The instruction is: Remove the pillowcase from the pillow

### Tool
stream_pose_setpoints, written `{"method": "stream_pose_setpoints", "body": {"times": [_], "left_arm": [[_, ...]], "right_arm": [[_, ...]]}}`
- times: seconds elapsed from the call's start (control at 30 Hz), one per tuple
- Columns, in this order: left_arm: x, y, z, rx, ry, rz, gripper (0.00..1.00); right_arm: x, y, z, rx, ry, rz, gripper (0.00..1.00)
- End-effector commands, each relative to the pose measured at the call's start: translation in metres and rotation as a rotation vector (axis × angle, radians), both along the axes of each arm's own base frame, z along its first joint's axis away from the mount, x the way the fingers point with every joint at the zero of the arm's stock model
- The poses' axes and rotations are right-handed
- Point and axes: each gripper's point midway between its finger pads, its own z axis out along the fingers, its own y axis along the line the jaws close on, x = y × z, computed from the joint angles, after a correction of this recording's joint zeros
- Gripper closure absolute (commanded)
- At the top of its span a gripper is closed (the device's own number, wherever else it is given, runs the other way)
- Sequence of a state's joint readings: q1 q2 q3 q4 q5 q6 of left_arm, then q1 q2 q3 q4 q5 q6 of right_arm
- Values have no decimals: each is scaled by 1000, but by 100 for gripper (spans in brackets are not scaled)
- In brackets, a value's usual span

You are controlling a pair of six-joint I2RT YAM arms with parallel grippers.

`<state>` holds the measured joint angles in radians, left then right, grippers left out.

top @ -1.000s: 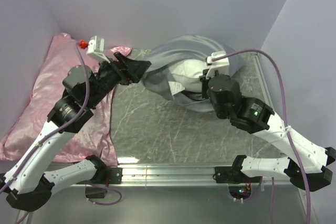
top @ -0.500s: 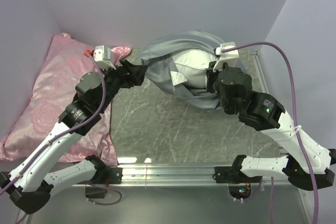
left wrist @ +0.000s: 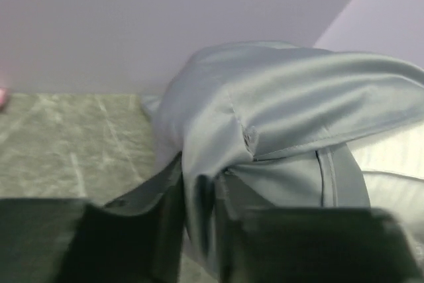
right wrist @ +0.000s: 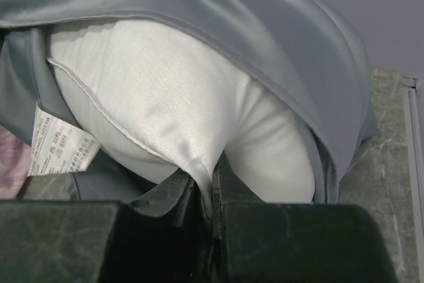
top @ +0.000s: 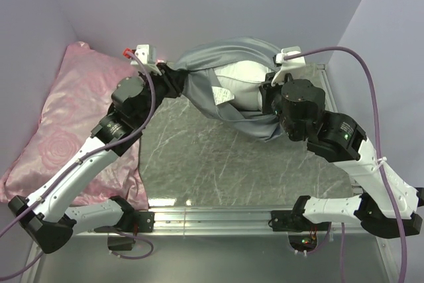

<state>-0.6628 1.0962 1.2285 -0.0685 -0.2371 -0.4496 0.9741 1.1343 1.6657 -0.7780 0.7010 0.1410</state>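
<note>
The grey pillowcase [top: 228, 54] is held up bunched above the back of the table, still wrapped over the white pillow [top: 242, 84]. The pillow bulges out of the case's opening, its small label [top: 222, 95] showing. My left gripper [top: 177, 77] is shut on a gathered fold of the pillowcase [left wrist: 265, 104] at its left end; grey fabric is pinched between the jaws in the left wrist view [left wrist: 202, 213]. My right gripper [top: 268, 94] is shut on the pillow [right wrist: 172, 104], pinching a fold of white cloth at the seam [right wrist: 211, 187]. The label [right wrist: 59, 144] hangs at left.
A pink rose-patterned satin pillow [top: 59, 130] lies along the left side under my left arm. The marbled tabletop [top: 199, 157] shows in the middle. A metal rail [top: 218, 217] runs along the near edge. Lilac walls close in behind and at both sides.
My left gripper came down a little at the pillowcase's left end and closed on a fold of it. The right arm rose a little, still pinching the pillow.
</note>
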Motion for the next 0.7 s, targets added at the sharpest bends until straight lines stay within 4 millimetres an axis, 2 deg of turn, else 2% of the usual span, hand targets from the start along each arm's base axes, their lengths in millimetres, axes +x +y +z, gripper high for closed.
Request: {"method": "stream_pose_setpoints", "body": {"times": [0.0,0.03,0.1,0.13,0.17,0.2,0.23,0.27,0.3,0.37,0.43,0.47,0.5,0.57,0.6,0.63,0.67], "left_arm": [[8,34,42,-50,-78,176,79],[13,42,40,-47,-65,226,85],[27,70,36,-57,-43,351,90],[31,79,35,-69,-35,376,90],[43,96,29,-71,-16,408,94],[49,103,28,-108,2,416,95],[58,109,15,-101,42,430,98],[66,126,12,-113,48,466,99],[71,124,4,-121,68,438,99],[90,136,-18,-113,124,464,99],[102,124,-40,-119,177,385,99],[111,116,-45,-129,166,351,100],[112,100,-64,-134,197,268,99],[120,84,-84,-155,207,211,99],[124,79,-101,-169,253,200,99],[134,70,-130,-150,315,174,99],[139,62,-145,-139,346,153,99]], "right_arm": [[-4,-6,56,196,-110,-11,100],[-5,-9,58,203,-115,-13,100],[-9,-14,64,223,-123,-10,100],[-11,-16,67,233,-126,-9,100],[-14,-20,73,254,-135,-11,100],[-15,-23,76,262,-139,-14,100],[-18,-27,81,272,-147,-17,100],[-19,-30,85,282,-153,-23,100],[-22,-38,92,296,-165,-38,100],[-28,-48,106,333,-189,-39,100],[-33,-49,117,359,-206,-13,100],[-36,-52,128,385,-223,-5,100],[-37,-50,129,377,-216,5,100],[-33,-43,133,367,-213,15,100],[-32,-39,134,373,-215,22,100],[-32,-33,136,375,-214,44,100],[-32,-31,139,384,-218,52,100]]}}
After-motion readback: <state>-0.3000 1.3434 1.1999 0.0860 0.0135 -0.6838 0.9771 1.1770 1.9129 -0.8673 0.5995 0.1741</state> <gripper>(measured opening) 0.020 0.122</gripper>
